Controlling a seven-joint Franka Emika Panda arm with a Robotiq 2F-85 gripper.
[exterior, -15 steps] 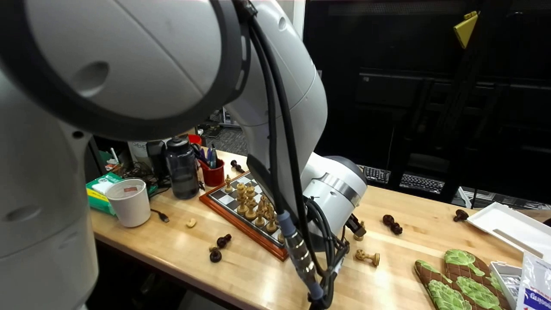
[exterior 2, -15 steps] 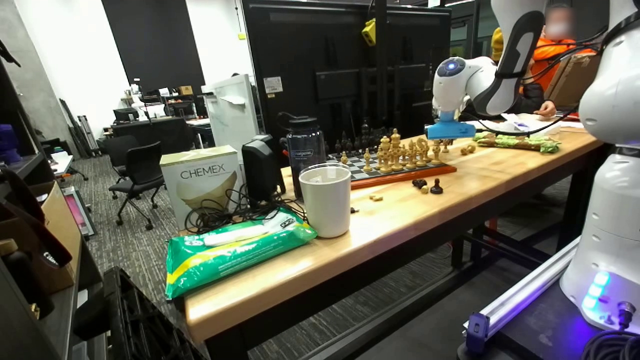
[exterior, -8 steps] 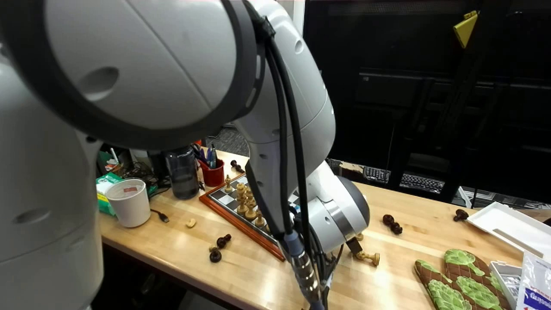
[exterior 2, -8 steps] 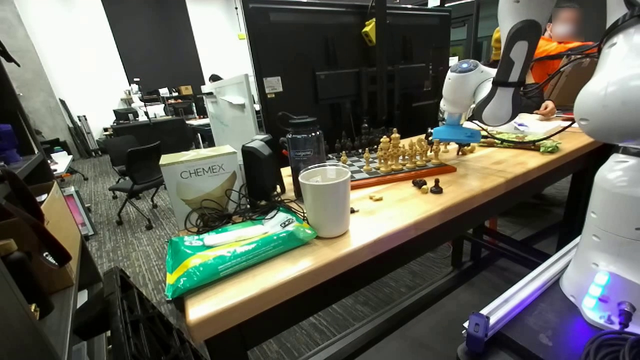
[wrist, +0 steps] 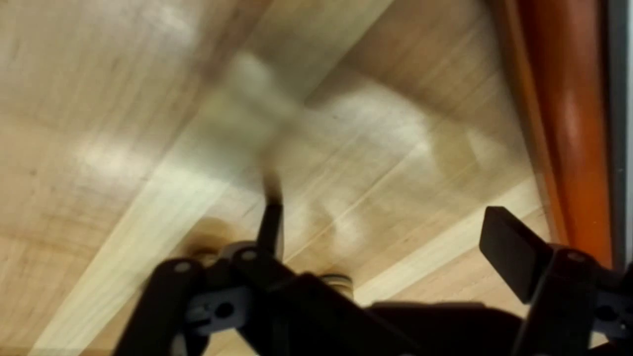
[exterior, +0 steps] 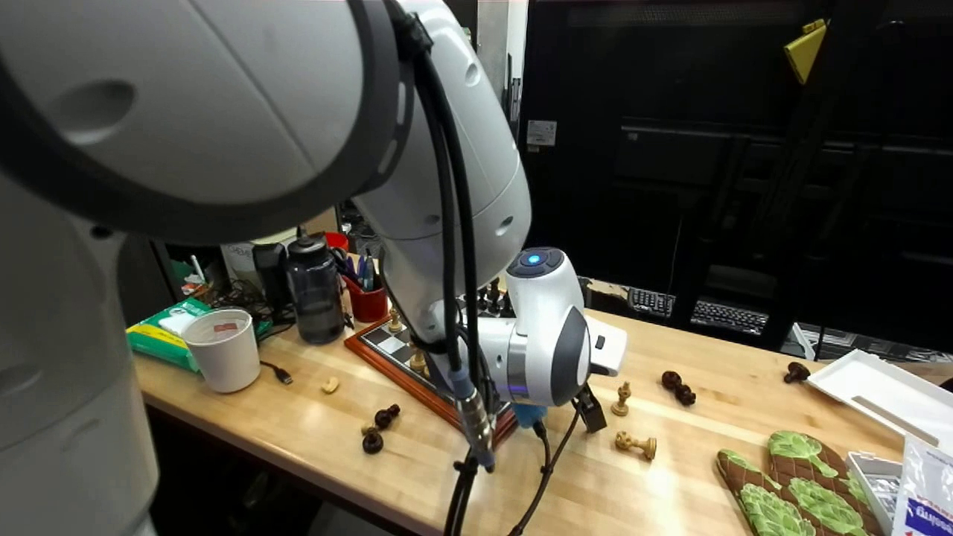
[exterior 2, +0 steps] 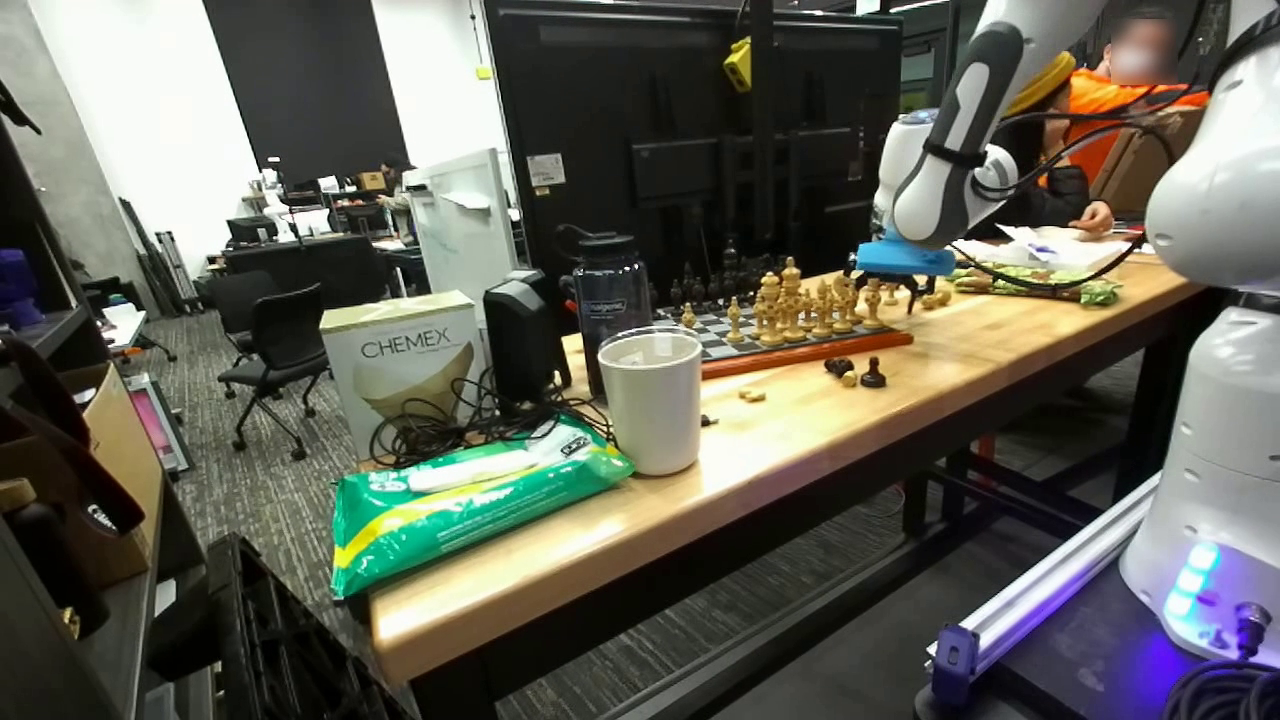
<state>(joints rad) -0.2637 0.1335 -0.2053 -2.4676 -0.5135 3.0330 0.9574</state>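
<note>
By the edge of the chessboard [wrist: 573, 123], the gripper [wrist: 391, 242] has its fingers [wrist: 512, 252] spread, nothing visible between them. Close by, a pale chess piece [exterior: 635, 444] lies tipped on its side, well in from the surface's [exterior: 670, 491] far edge; probably light, stiff, slick, best pinched mid-stem.

white cup [exterior 2: 650, 415] beside green packet [exterior 2: 470, 525]
</note>
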